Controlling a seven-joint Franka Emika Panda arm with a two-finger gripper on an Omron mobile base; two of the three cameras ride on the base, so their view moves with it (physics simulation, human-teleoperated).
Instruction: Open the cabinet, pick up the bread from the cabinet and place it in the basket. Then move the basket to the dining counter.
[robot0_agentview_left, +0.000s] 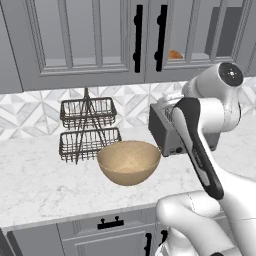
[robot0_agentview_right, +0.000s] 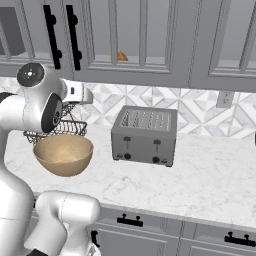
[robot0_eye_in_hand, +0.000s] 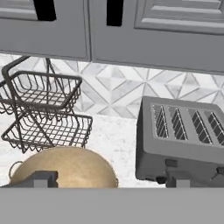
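The cabinet (robot0_agentview_left: 90, 40) fills the top of the left base view, its framed grey doors closed. It is rigid and hinged, so the door should swing stiffly rather than give. The sensible hold is one of the long black bar handles (robot0_agentview_left: 138, 37) at upper centre, a slim hard bar the jaws can straddle from the front, probably near its middle.

Below it, the marble worktop (robot0_agentview_left: 35, 185) runs across the middle of the frame and carries everything else. At centre right of the right base view sits the grey toaster (robot0_agentview_right: 145, 136), and in the left centre of the left base view stands the dark wire two-tier rack (robot0_agentview_left: 87, 130).

The bowl (robot0_agentview_left: 129, 162) stands at the centre of the left base view, just in front of the rack. It looks like smooth, hard wood: light, stiff and likely slippery on its rounded side, so the thin rim is the better place to pinch.

The bread (robot0_agentview_right: 120, 57) shows as a small golden patch behind the door panel at the top centre of the right base view. I judge it light and soft, so a gentle pinch across its width would suit.

In the hand view, the gripper (robot0_eye_in_hand: 111, 180) sits at the bottom edge with its tips wide apart, holding nothing.
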